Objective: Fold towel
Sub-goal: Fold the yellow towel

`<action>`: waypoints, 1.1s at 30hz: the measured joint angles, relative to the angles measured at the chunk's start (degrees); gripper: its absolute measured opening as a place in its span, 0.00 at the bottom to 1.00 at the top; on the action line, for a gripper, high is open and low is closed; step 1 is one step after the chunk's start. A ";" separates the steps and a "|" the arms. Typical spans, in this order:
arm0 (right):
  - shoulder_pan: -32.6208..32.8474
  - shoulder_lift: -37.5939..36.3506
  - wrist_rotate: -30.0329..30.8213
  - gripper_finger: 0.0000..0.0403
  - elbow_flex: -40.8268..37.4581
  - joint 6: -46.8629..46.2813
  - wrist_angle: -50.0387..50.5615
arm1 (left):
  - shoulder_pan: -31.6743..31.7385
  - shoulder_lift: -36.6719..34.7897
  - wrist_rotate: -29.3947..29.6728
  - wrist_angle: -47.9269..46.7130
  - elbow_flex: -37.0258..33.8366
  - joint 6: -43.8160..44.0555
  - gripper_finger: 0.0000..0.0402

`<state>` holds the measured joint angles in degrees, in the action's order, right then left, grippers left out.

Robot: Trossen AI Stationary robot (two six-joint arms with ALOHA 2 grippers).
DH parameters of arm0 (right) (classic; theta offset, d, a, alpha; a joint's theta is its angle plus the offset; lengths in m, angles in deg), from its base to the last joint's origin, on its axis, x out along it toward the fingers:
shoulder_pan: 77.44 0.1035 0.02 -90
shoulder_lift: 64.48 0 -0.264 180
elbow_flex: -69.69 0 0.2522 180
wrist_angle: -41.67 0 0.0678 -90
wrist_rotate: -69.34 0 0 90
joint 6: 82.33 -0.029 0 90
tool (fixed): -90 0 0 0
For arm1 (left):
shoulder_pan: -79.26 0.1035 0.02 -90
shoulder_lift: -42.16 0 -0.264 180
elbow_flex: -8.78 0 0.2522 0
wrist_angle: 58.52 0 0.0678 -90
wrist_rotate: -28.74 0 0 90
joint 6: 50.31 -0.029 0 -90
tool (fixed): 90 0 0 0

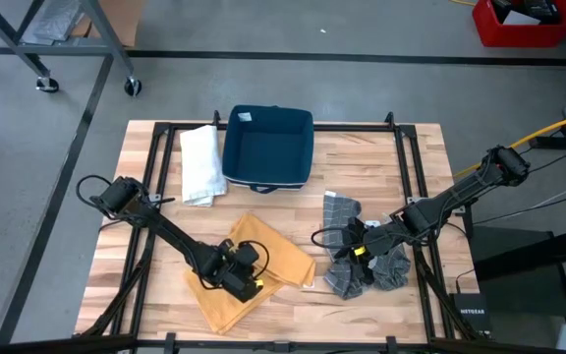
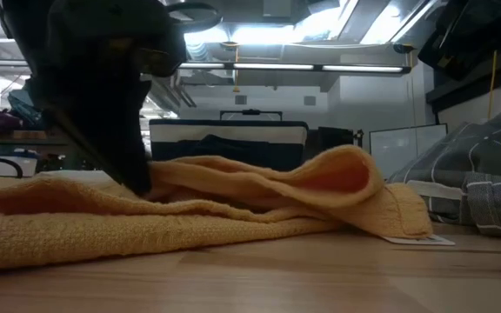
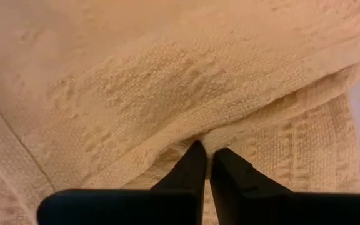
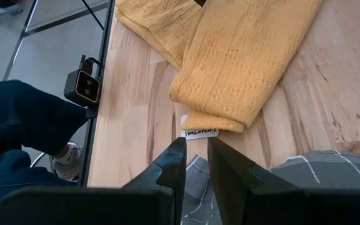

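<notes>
Down at the table's near edge, left of centre, the yellow towel (image 1: 249,267) lies partly folded, with the left gripper (image 3: 205,152) pinched tight on a ridge of its cloth. Over to the right, the right gripper (image 4: 196,150) hovers above a grey checked towel (image 1: 362,256), fingers narrowly parted, holding nothing that shows

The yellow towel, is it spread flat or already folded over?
Partly folded: the yellow towel lies doubled in overlapping layers, one fold humped up, and the left gripper is shut on a pinch of its cloth.
</notes>
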<state>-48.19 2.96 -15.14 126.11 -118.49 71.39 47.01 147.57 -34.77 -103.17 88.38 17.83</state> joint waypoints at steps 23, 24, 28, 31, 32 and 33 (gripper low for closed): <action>0.00 0.00 -0.11 0.18 0.00 0.00 0.06 | 1.99 -11.89 1.76 -20.82 0.04 -2.36 0.00; 0.00 0.00 -0.13 0.18 0.00 0.00 0.05 | 1.99 -12.41 1.75 -21.64 0.04 -2.36 0.00; 0.00 0.00 -0.13 0.18 0.00 0.02 0.04 | 1.99 -13.35 1.64 -23.55 0.04 -2.72 0.00; 0.00 0.00 -0.13 0.18 0.00 0.00 0.05 | 1.95 -13.49 0.73 -24.77 0.04 -4.33 0.00; 0.00 0.00 -0.13 0.18 0.00 0.00 0.04 | 1.95 -13.49 0.34 -25.02 0.04 -4.80 0.00; 0.00 0.00 -0.13 0.18 0.00 0.00 0.04 | 1.95 -13.49 -0.08 -25.25 0.04 -5.34 0.00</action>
<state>-48.19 2.96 -15.27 126.11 -118.49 71.44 48.96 134.08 -34.85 -128.42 88.43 12.49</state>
